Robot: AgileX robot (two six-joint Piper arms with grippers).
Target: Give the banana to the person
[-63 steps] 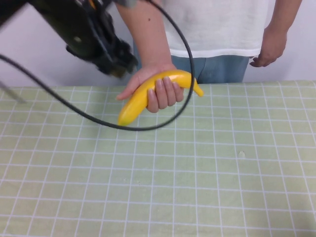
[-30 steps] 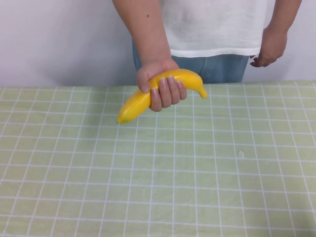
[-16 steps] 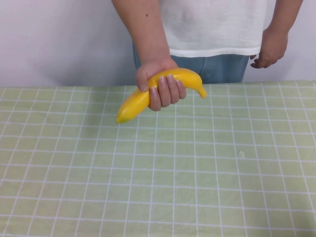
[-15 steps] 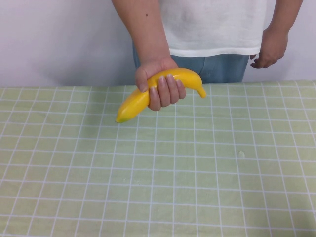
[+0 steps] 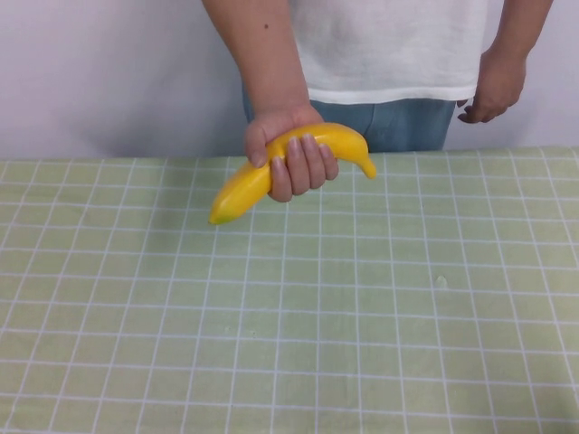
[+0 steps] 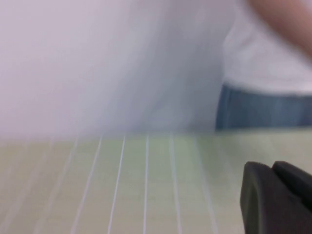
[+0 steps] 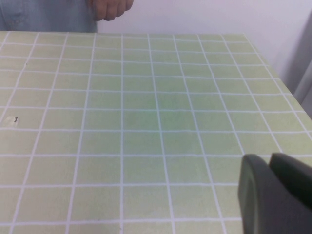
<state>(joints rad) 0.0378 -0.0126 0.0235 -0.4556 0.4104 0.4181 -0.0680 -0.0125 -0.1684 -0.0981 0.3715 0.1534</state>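
Note:
The person point(image 5: 389, 45), in a white T-shirt and blue jeans, stands behind the table. One hand point(image 5: 294, 163) grips the yellow banana point(image 5: 240, 188) at its middle and holds it a little above the table's far edge. Neither gripper shows in the high view. My left gripper point(image 6: 272, 166) shows only in the left wrist view, fingers together and empty, high over the table, facing the person's shirt point(image 6: 263, 53). My right gripper point(image 7: 270, 158) shows only in the right wrist view, fingers together and empty, above the cloth.
A green cloth with a white grid point(image 5: 362, 316) covers the table. A small pale speck point(image 5: 442, 282) lies on it at the right. The person's other hand point(image 5: 493, 86) hangs at the far right; it also shows in the right wrist view point(image 7: 112, 9).
My left arm and its cable, beside the person's hand two seconds ago, have left the high view. The hand already held the banana and has barely moved it.

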